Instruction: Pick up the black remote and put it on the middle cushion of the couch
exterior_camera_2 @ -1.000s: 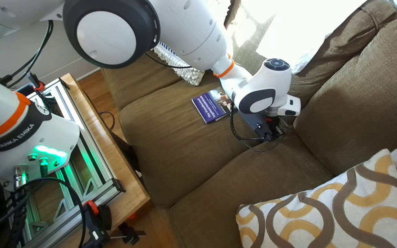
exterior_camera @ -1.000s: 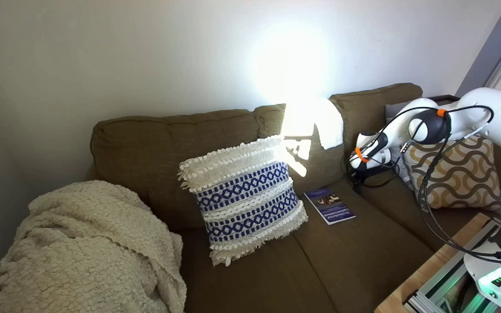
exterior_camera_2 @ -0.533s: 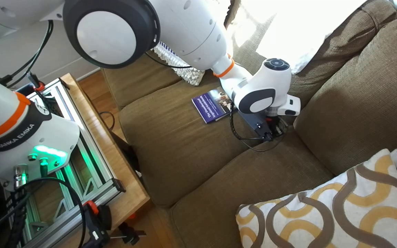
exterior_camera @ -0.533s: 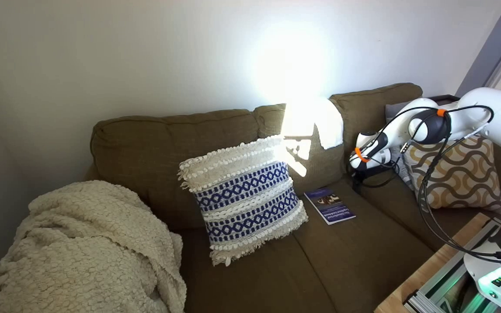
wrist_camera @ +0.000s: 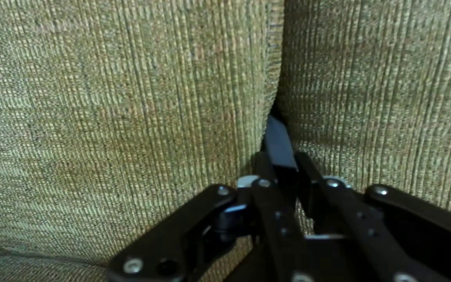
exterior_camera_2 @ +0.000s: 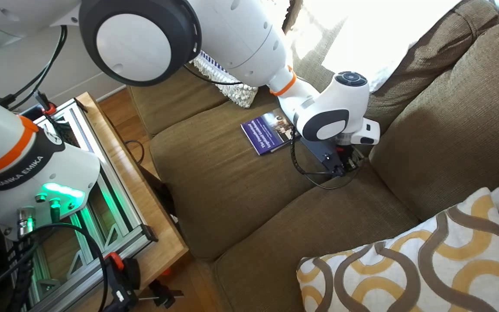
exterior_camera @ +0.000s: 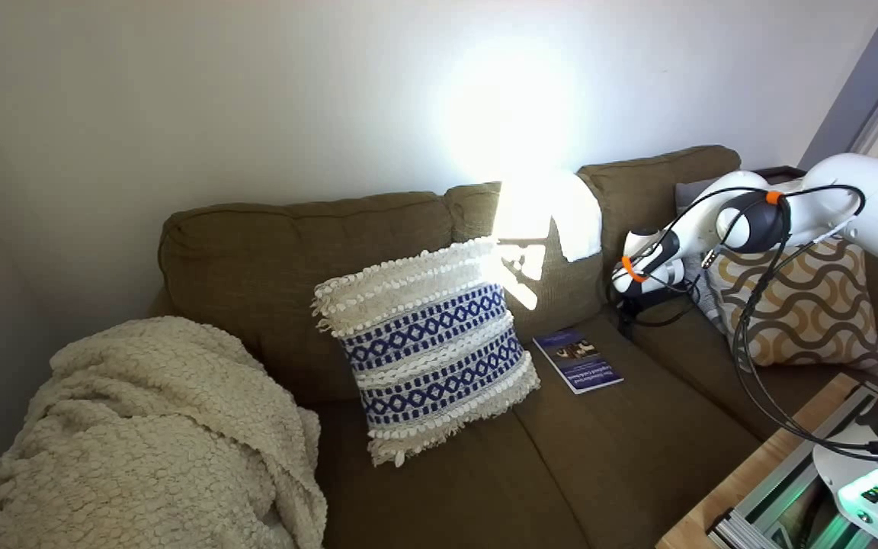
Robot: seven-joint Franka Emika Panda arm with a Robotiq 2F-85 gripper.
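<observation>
The black remote [wrist_camera: 280,145] shows in the wrist view, tilted on edge in the dark gap between two couch cushions. Its far end sinks into the gap. My gripper [wrist_camera: 282,161] has a finger on each side of its near end and looks shut on it. In both exterior views the gripper [exterior_camera_2: 348,164] [exterior_camera: 628,316] is low at the back of the couch [exterior_camera: 294,282] [exterior_camera_2: 457,130], by the seam beside the middle cushion [exterior_camera_2: 228,186] [exterior_camera: 637,427]. The remote cannot be made out there.
A purple book [exterior_camera_2: 264,132] [exterior_camera: 578,360] lies on the middle cushion. A blue-and-white fringed pillow [exterior_camera: 431,351] and a tan patterned pillow [exterior_camera_2: 422,260] [exterior_camera: 797,305] lie on either side. A white cloth [exterior_camera: 580,217] hangs on the backrest. The robot's wooden table [exterior_camera_2: 163,247] stands at the couch front.
Over the last half second the arm's wrist and gripper have risen very slightly. The book and pillows have not moved.
</observation>
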